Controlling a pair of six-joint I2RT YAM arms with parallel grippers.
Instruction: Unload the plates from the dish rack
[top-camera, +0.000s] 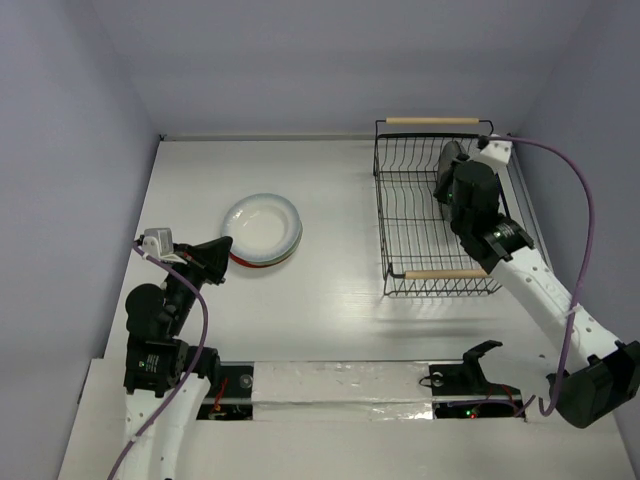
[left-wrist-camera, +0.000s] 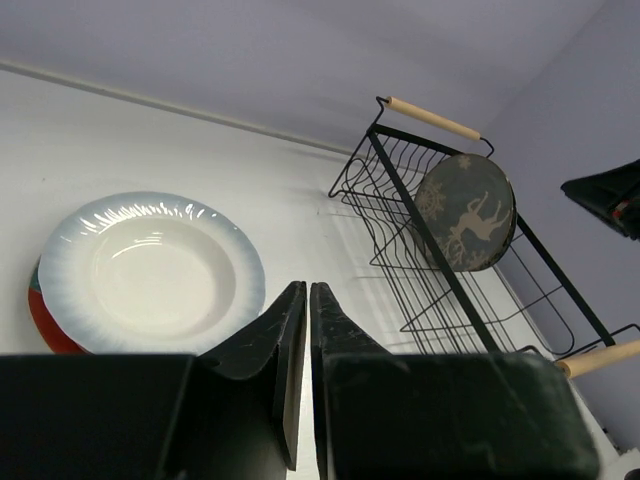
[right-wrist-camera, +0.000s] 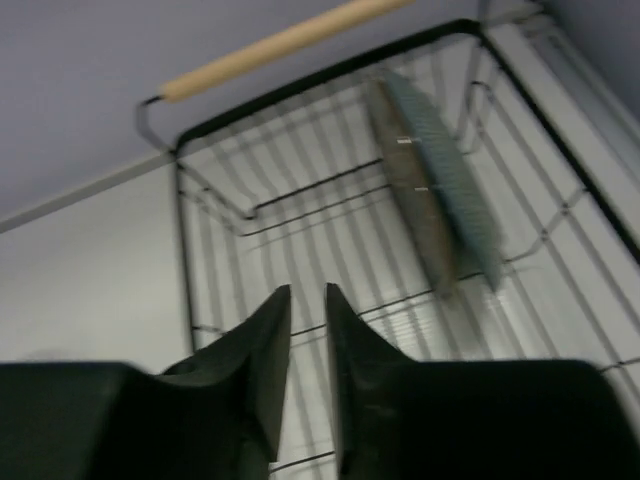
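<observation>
Three plates lie stacked on the table left of centre, a white plate (top-camera: 262, 222) (left-wrist-camera: 150, 268) on top and a red plate (left-wrist-camera: 45, 322) at the bottom. My left gripper (left-wrist-camera: 300, 290) (top-camera: 215, 255) hovers just near and left of the stack, shut and empty. The black wire dish rack (top-camera: 400, 215) (left-wrist-camera: 395, 215) stands at the right with wooden handles. Inside it the grey deer plate (left-wrist-camera: 466, 212) (right-wrist-camera: 420, 190) stands on edge. My right gripper (right-wrist-camera: 307, 290) hangs over the rack, short of that plate, jaws a little apart with nothing between them.
The rack's far handle (top-camera: 432, 121) lies close to the back wall, its near handle (top-camera: 445, 273) toward the arm bases. The side walls close in on the table left and right. A purple cable (top-camera: 570, 180) loops off the right arm.
</observation>
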